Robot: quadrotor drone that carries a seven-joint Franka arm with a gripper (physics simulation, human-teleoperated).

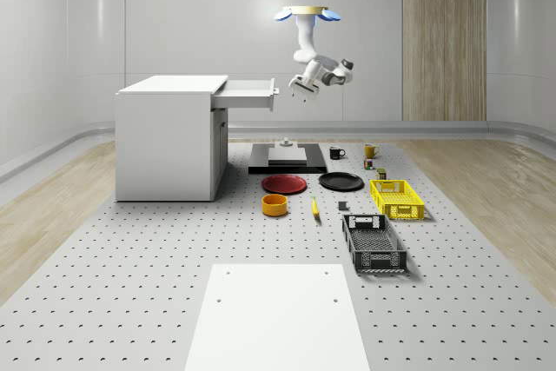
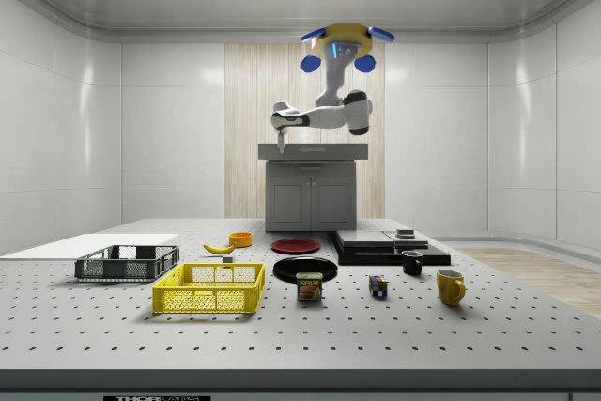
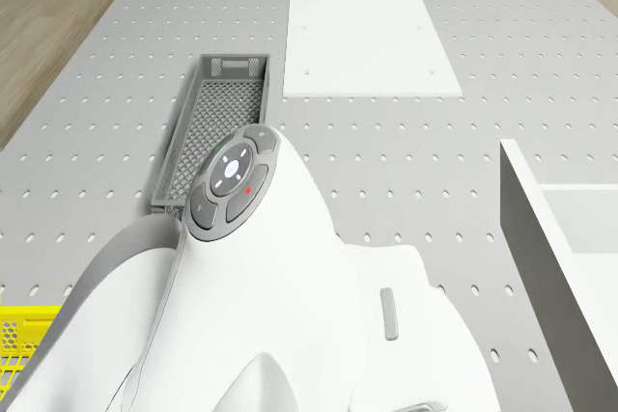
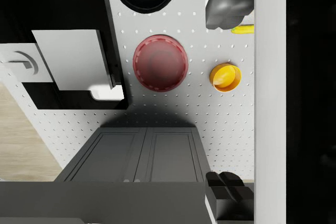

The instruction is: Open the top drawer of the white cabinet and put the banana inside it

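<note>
1. My jaws are released and hold nothing. In the whole-scene view they hang just right of centre in the upper half of the frame, pointing down, just beside the front of the top drawer (image 1: 248, 90) and apart from it.
2. The drawer is pulled out of the white cabinet (image 1: 165, 141), so I judge the opening done and the fetch to be the step in hand.
3. The drone (image 1: 307, 13) hovers above my arm, over the desk (image 1: 130, 284) beside the cabinet.
4. The banana (image 1: 314, 208) lies flat on the desk at mid-frame, between the orange bowl (image 1: 275, 205) and the black crate (image 1: 373, 243), near the red plate (image 1: 285, 183).
5. To do this well, I should descend vertically over the banana's middle, jaws across its narrow width and clear of the bowl.
</note>
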